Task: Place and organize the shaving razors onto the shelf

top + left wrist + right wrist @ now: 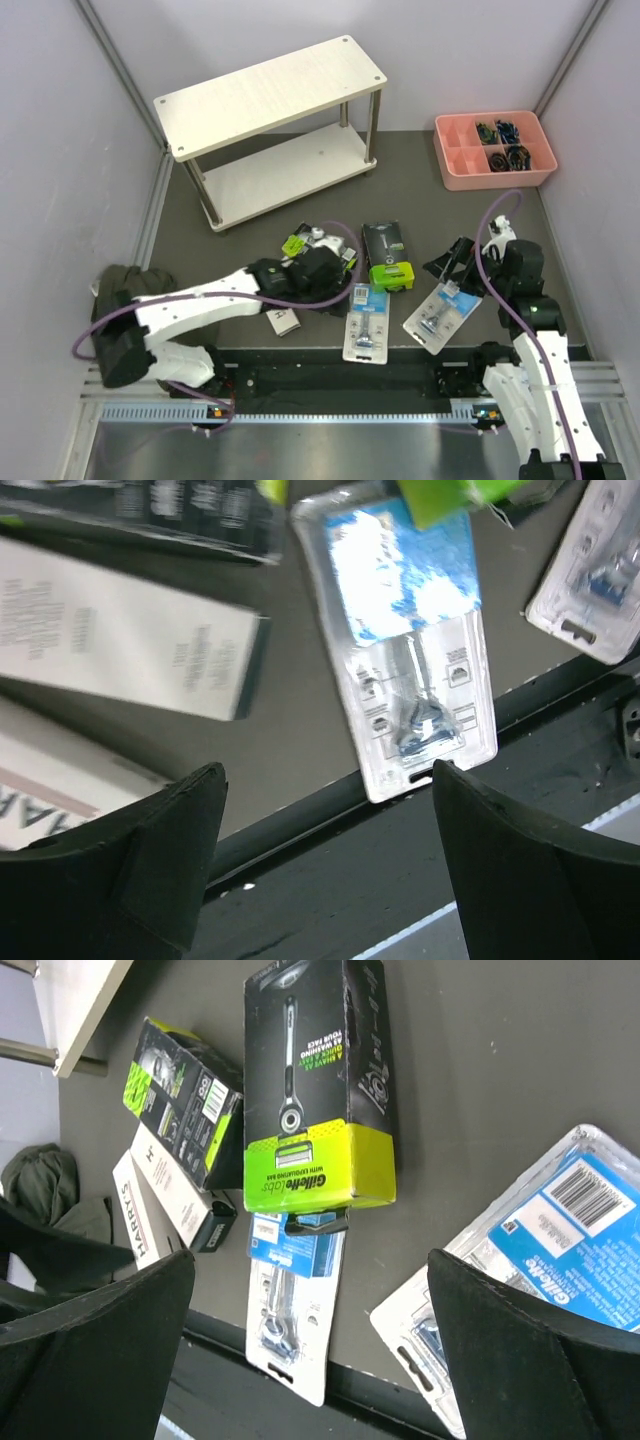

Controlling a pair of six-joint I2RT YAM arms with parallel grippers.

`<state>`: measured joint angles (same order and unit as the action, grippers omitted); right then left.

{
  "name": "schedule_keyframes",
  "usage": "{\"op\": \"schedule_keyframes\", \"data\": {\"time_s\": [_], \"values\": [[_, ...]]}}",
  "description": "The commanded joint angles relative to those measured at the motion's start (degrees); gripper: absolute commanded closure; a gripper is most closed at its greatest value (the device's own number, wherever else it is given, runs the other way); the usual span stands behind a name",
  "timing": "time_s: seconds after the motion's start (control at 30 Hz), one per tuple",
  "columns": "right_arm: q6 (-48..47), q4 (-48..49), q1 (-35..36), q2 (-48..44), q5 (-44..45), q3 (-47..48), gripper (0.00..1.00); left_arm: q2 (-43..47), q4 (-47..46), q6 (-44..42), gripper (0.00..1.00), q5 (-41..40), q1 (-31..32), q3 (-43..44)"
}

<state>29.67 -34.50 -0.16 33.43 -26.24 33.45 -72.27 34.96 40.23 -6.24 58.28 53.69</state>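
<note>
The shelf point(270, 125) stands at the back left, both boards bare; its corner shows in the right wrist view point(70, 1000). The shaving razors lie on the dark mat in front. One black and lime pack point(385, 255) point(320, 1090) lies in the middle. A second point(300, 241) point(185, 1100) is partly under my left gripper point(322, 272). Two blister packs point(367, 322) point(440, 315) lie at the near edge. White Harry's boxes point(283, 320) point(120, 640) lie left. My left gripper point(328, 780) is open and empty above them. My right gripper point(452, 265) point(310, 1260) is open and empty over the right blister pack point(540, 1250).
A pink compartment tray point(495, 150) with small dark items stands at the back right. A dark cloth bundle point(125, 285) sits by the left arm. A black rail point(350, 375) runs along the near edge. Grey walls close in on both sides.
</note>
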Motion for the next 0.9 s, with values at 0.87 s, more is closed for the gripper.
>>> {"op": "schedule_keyframes", "data": {"time_s": [0.87], "values": [[2.67,-2.94,-0.10,-4.25,-0.57,-2.51,0.01,-31.70,1.25,10.66,0.35,-13.18,14.93,17.76]]}}
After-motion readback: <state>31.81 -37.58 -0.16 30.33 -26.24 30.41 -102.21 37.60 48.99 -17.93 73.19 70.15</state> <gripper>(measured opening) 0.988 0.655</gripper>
